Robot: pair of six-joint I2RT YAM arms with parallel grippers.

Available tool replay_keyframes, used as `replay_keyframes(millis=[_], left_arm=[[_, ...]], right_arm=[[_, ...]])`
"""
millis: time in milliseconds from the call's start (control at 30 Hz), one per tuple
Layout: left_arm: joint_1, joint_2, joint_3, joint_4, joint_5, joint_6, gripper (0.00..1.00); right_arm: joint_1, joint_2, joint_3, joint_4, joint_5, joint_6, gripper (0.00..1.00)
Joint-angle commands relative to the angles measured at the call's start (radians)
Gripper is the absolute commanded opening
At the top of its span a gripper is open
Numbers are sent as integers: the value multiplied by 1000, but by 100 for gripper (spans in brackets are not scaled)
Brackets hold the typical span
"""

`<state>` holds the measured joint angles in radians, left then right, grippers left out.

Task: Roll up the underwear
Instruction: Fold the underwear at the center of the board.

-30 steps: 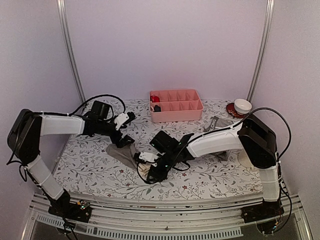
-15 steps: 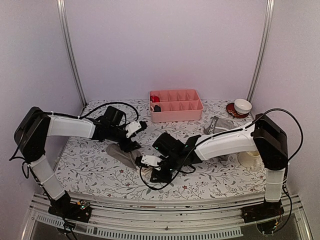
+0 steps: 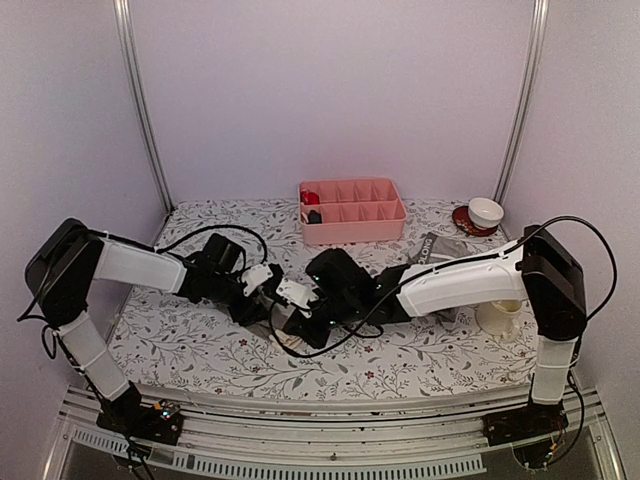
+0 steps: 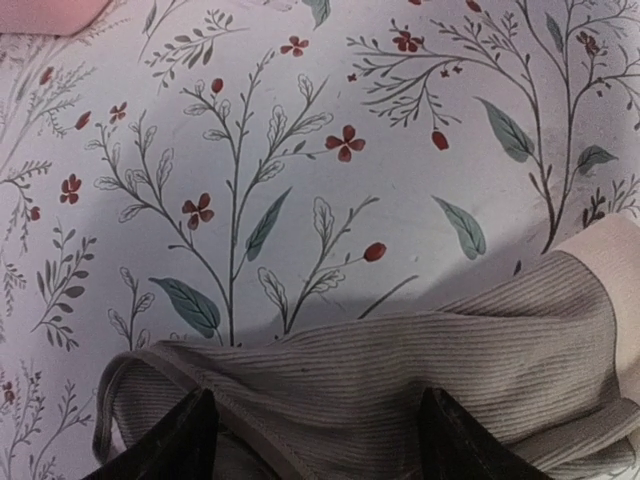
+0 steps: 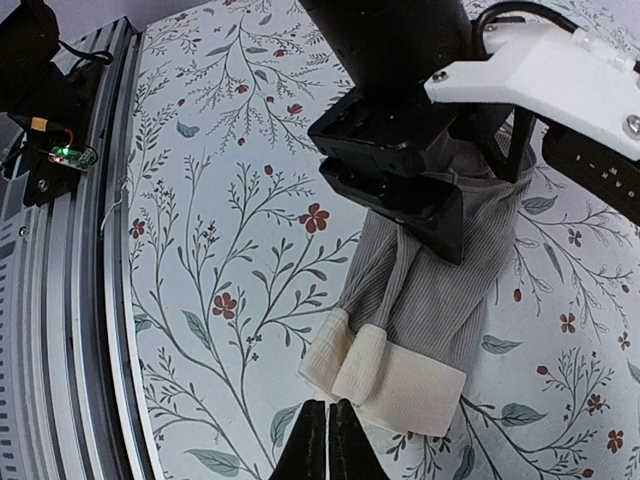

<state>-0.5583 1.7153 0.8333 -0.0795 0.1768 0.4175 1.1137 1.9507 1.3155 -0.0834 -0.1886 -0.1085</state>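
The grey ribbed briefs point(image 5: 440, 300) lie folded into a narrow strip, and their pale waistband point(image 5: 410, 385) is partly rolled at the near end. My left gripper point(image 4: 320, 440) is down on the far part of the strip. Its black fingers point(image 4: 190, 440) stand apart and rest at the cloth without squeezing it. My right gripper point(image 5: 323, 440) is shut with nothing between its fingers, its tips just short of the waistband's edge. From above, both grippers meet mid-table, left point(image 3: 260, 288) and right point(image 3: 300, 318), covering most of the briefs. The boxer-briefs point(image 3: 437, 248) lie behind the right arm.
A pink divided tray point(image 3: 352, 225) stands at the back centre with small red and black items inside. At the back right, a white bowl point(image 3: 486, 212) sits on a red saucer. A white cup point(image 3: 500, 318) stands by the right arm's base. The table's metal rail point(image 5: 60, 150) runs nearby.
My left gripper has moved down onto the briefs, and its jaws have narrowed over the cloth. My right gripper has shifted toward it and closed fully.
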Motion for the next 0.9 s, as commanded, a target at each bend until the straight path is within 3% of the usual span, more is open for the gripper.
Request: replay_keyframes(millis=[0, 267, 367, 467, 867], left_arm=[[0, -70, -41, 35, 19, -43, 74], [-1, -101, -47, 25, 80, -38, 88], [8, -105, -39, 27, 70, -31, 90], [42, -127, -12, 25, 35, -35, 98], [236, -212, 6, -46, 11, 63, 98]], right_arm=[[14, 61, 45, 14, -24, 47, 4], [76, 157, 146, -43, 56, -21, 4], [75, 184, 174, -69, 74, -20, 4], [76, 214, 199, -104, 82, -39, 4], [57, 237, 178, -188, 287, -61, 4]])
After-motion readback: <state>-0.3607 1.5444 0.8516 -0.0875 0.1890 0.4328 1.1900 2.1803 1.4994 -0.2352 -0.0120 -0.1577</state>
